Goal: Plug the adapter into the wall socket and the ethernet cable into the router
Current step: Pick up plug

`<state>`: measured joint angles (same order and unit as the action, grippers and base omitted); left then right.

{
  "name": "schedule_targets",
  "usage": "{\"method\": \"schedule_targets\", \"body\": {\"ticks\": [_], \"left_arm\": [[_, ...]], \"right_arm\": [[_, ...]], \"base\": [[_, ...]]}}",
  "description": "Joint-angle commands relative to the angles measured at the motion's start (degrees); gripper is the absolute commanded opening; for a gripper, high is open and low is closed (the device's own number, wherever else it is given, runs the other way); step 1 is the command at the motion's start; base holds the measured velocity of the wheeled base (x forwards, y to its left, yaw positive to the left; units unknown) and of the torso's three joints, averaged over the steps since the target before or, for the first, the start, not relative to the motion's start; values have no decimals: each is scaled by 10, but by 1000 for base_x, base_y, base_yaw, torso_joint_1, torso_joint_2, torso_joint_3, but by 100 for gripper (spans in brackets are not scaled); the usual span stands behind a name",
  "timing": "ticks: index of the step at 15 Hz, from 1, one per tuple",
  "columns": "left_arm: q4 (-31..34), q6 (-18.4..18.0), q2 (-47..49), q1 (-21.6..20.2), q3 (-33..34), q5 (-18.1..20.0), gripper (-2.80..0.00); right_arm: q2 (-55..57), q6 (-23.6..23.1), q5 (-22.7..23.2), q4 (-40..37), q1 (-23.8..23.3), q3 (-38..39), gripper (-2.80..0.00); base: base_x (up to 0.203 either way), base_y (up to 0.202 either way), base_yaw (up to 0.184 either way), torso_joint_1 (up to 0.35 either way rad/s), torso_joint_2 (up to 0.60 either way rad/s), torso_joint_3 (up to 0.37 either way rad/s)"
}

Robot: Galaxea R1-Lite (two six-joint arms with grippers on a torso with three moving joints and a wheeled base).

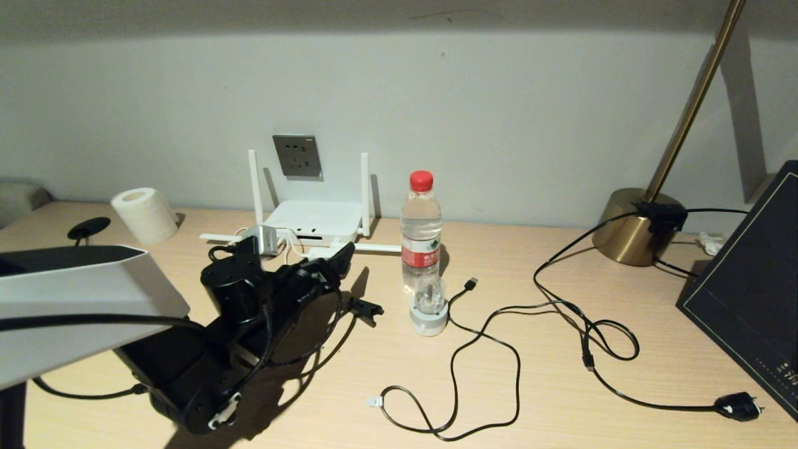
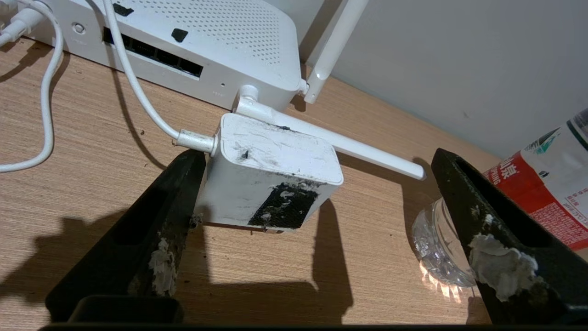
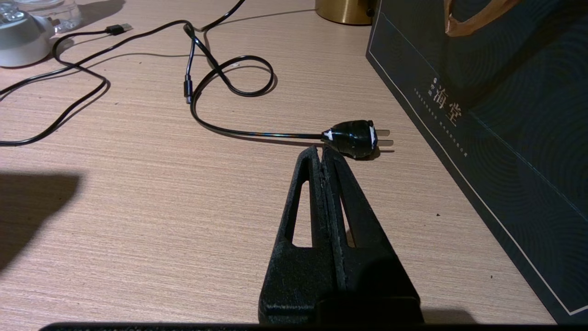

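Observation:
The white cube adapter (image 2: 271,179) with its dark label lies on the desk by the router's (image 2: 220,37) front corner, its thin white cord curling away. My left gripper (image 2: 317,158) is open wide around it; one finger (image 2: 183,184) is right beside the cord end, the other stands far off by the bottle. In the head view the adapter (image 1: 321,252) sits before the router (image 1: 315,218), below the grey wall socket (image 1: 297,155). The ethernet cable's clear plug (image 1: 374,401) lies at the desk front. My right gripper (image 3: 320,151) is shut and empty, near a black pronged plug (image 3: 353,138).
A water bottle (image 1: 421,231) and a small glass-domed object (image 1: 429,308) stand just right of the left gripper (image 1: 356,280). A paper roll (image 1: 144,215) is at the left. A brass lamp base (image 1: 633,227), a dark box (image 1: 748,280) and looping black cords (image 1: 598,337) fill the right.

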<state>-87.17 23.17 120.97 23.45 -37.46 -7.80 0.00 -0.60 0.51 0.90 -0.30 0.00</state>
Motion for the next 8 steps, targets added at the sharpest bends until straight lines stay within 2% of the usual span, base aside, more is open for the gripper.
{"method": "schedule_targets", "body": {"ticks": [1,8], "left_arm": [[-5,1,2,0,9,-2,0],[-4,0,7,0,30,-5,0]], "right_arm": [[1,0,0,0,0,3,-280],[1,0,0,0,0,3,-280]], "base": [[0,0,0,0,0,0],[0,0,0,0,0,0]]}}
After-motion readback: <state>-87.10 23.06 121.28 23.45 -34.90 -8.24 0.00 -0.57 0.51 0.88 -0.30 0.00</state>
